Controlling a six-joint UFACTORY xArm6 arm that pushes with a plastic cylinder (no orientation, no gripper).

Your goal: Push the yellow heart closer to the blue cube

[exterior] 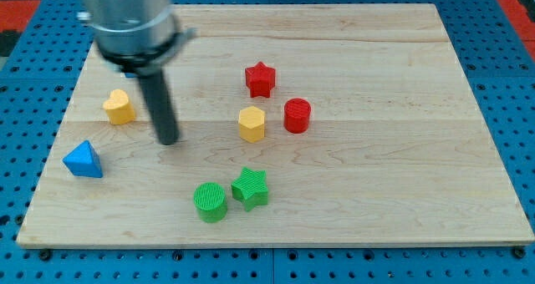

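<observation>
The yellow heart point(119, 106) lies near the board's left edge. The blue cube shows only in part, behind the arm above the heart; the other blue block is a blue triangular one point(83, 160), below and left of the heart. My tip point(169, 140) rests on the board to the right of the heart and a little lower, apart from it by a small gap. The rod rises from the tip to the arm's grey body at the view's top left.
A yellow hexagon point(252, 123), a red cylinder point(297, 115) and a red star point(260, 78) cluster at the board's middle. A green cylinder point(211, 201) and a green star point(250, 188) lie below them. The wooden board point(401, 167) sits on blue pegboard.
</observation>
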